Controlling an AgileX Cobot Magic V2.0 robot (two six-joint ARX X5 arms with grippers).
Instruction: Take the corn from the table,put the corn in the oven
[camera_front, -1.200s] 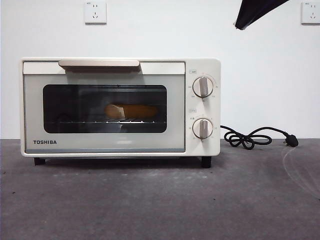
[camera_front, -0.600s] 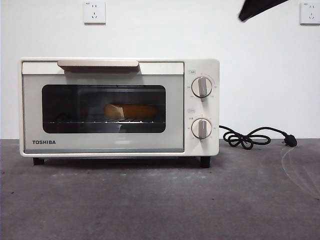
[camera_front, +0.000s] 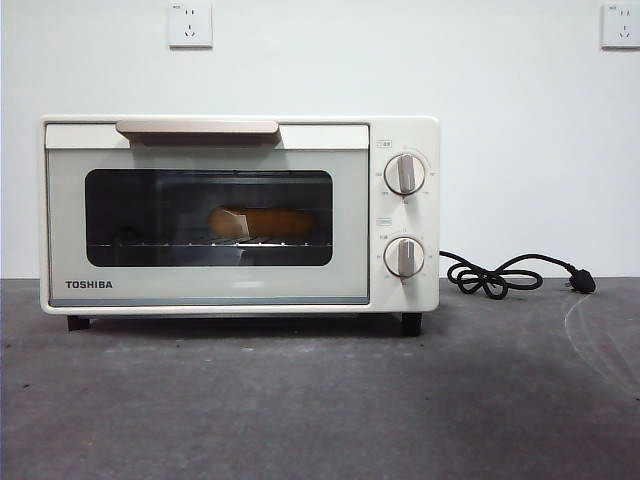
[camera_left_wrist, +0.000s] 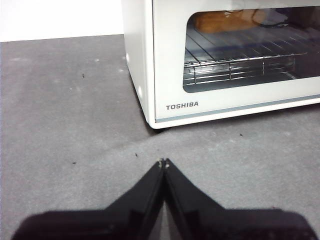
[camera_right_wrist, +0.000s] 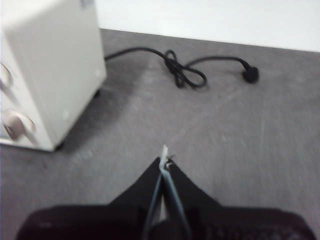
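The cream-white TOSHIBA oven (camera_front: 240, 215) stands on the dark grey table (camera_front: 320, 400) with its door closed. Behind the dark glass the yellow-orange corn (camera_front: 262, 222) lies on the wire rack; the left wrist view shows the corn (camera_left_wrist: 220, 21) at the back of the rack too. My left gripper (camera_left_wrist: 163, 162) hangs shut and empty above the table, off the oven's (camera_left_wrist: 165, 60) front corner on the TOSHIBA side. Over the table beside the knob end of the oven (camera_right_wrist: 47, 70), my right gripper (camera_right_wrist: 164, 156) is shut with nothing in it. Neither arm shows in the front view.
The oven's black cord (camera_front: 505, 275) lies coiled on the table to the right of the oven, its plug (camera_front: 583, 282) at the far end; the cord (camera_right_wrist: 185, 70) also lies ahead of the right gripper. A white wall with two sockets (camera_front: 190, 24) rises behind.
The black arm tip at the upper right of the front view has moved out of the picture. The oven and corn have not moved.
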